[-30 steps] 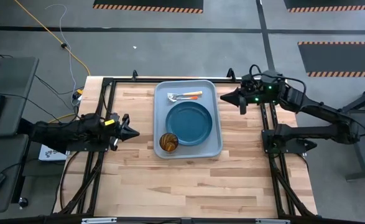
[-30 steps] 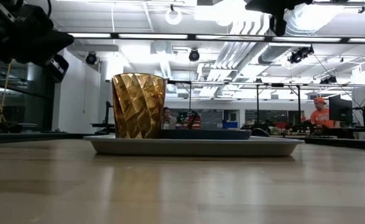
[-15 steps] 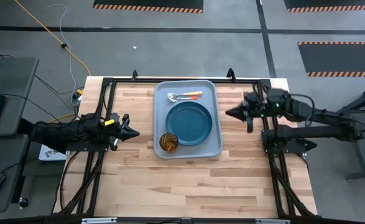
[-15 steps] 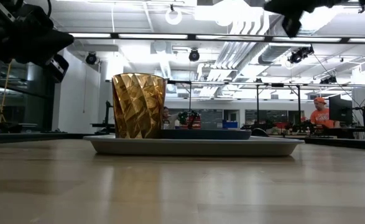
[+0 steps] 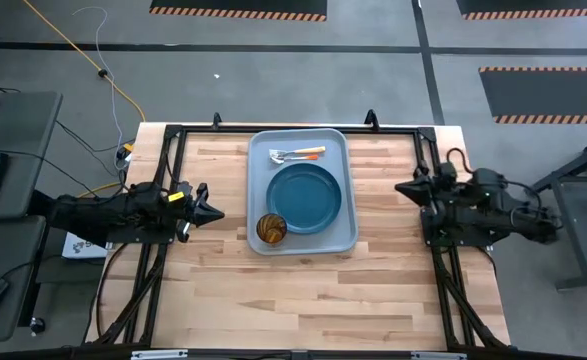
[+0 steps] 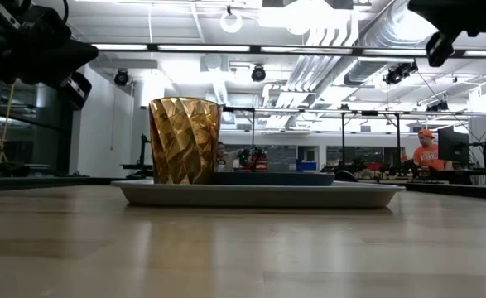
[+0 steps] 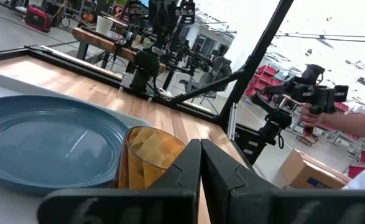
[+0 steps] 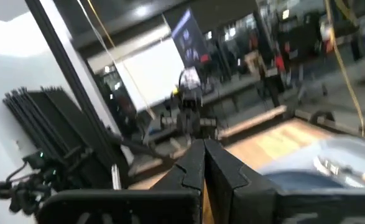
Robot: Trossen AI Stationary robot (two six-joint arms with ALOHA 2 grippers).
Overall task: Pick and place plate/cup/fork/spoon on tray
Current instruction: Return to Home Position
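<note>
Left gripper [image 5: 213, 213] closed, empty, at 9 o'clock of tray [image 5: 318, 241]; right gripper [image 5: 400, 187] closed, empty, at 3 o'clock.

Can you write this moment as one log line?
plate, cup, fork, spoon: on tray | left hand: shut, empty | right hand: shut, empty

A pale wooden bench [image 5: 303, 290] carrying one grey-blue tray [image 5: 339, 144].

The bench is built of light wood planks laid side by side, with the grain running across its width. A black metal frame [image 5: 203, 127] runs along its edges. The tray lies directly on the wood, midway between the left and right sides and close to the far edge, its long sides running front to back. From bench height the tray [image 6: 259, 194] sits flat on the surface [image 6: 243, 248].
</note>
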